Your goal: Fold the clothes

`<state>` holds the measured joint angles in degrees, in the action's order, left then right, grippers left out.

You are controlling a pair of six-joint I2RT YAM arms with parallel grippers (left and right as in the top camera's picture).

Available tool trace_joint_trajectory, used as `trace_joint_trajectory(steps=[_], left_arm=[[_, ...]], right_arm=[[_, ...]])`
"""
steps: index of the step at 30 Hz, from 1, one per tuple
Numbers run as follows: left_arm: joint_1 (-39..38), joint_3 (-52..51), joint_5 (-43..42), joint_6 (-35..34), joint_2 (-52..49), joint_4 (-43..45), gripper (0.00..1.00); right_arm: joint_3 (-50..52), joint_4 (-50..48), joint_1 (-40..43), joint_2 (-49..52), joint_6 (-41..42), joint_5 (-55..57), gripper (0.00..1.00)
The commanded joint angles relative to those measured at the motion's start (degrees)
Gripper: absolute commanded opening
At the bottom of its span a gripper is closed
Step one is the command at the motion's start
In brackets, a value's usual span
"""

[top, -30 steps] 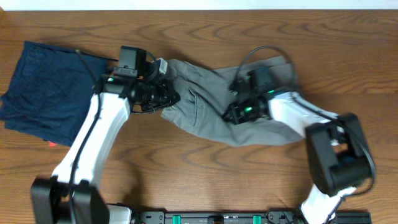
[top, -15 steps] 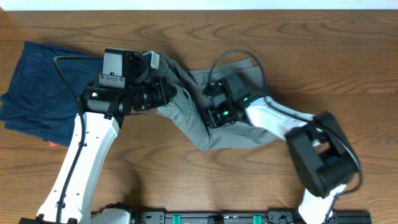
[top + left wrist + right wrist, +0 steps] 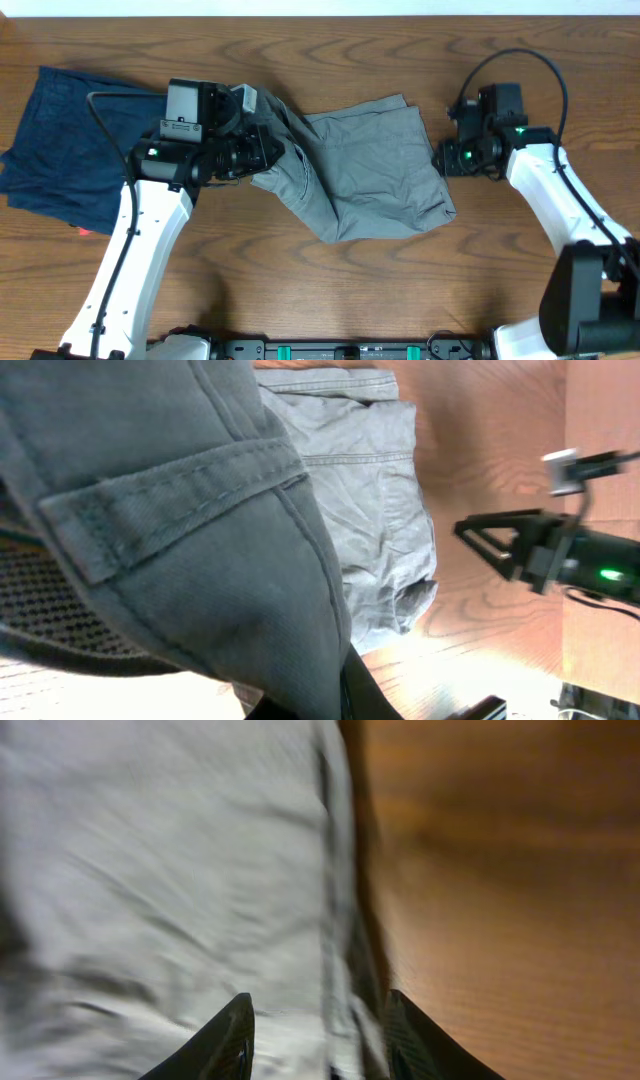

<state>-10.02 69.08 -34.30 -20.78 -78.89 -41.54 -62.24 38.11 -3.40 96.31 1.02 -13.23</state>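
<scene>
Where the shorts (image 3: 370, 170) lie at the middle of the counter (image 3: 400, 300), their long axis runs left to right, with the left end bunched and lifted. The left tool (image 3: 272, 150) is clamped on that raised end. The right tool (image 3: 441, 158) sits just beside the right edge, spread wide and empty, facing the cloth. Being nearer the free end, the right arm likely makes the next fold.

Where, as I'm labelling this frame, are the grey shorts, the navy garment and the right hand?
grey shorts (image 3: 375, 165): overhead view, middle of the flat folded panel.
navy garment (image 3: 70, 140): overhead view, centre of its fabric.
right hand (image 3: 440, 160): overhead view, midway between its fingertips.
</scene>
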Motion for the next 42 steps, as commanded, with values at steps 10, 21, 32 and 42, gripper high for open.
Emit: trace_joint_trajectory(steps=[10,21,32,42], left_arm=[[-13.7,-0.2,-0.9,-6.1,-6.8,10.5,0.07],[-25.4,-0.2,-0.8,-8.8,-14.4,25.4,0.07],[-24.4,-0.1,-0.8,-7.9,-15.7,25.2,0.51],[-12.6,0.3,21.9,-4.4,-17.5,30.5,0.51]], right_arm=[[7.3,-4.7,-5.1,6.0,-1.5,-1.3,0.34],[7.3,-5.9,-9.6,6.0,2.0,-1.3,0.33],[3.9,-4.4,-6.9,4.2,8.4,5.6,0.40],[-9.3,3.3,-0.4,-7.5,5.1,-1.9,0.41]])
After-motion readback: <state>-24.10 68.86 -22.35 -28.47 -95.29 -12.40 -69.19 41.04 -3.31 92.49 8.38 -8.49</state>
